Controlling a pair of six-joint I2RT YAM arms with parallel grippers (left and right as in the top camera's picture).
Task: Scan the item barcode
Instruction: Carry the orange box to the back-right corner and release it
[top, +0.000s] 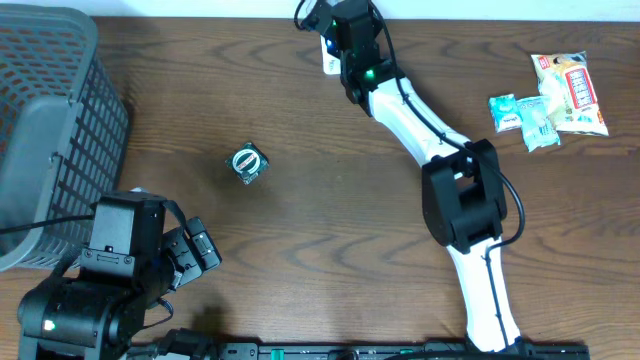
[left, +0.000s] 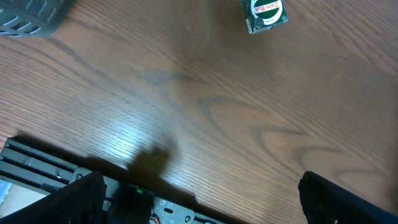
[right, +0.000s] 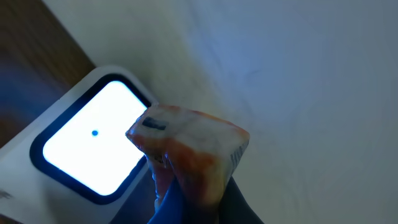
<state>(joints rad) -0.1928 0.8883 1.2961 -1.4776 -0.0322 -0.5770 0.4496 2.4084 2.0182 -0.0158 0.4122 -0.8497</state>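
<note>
Right claw (right: 193, 205) was clamped shut on the snack packet (right: 189, 146), its long axis running six to twelve o'clock. The scanner (right: 93, 146) glowed just beside it at nine. Left claw (top: 200, 255) gaped empty, well apart: the right arm's job, surely.

Mock shop checkout: lit scanner (right: 93, 149), mesh basket (top: 60, 90), snack packets (top: 572, 92).

Orange-and-white packet (right: 198, 148), white scanner (right: 87, 155)

Overhead looks down; left wrist, nearer, shares its box (top: 248, 164); right wrist closest.
</note>
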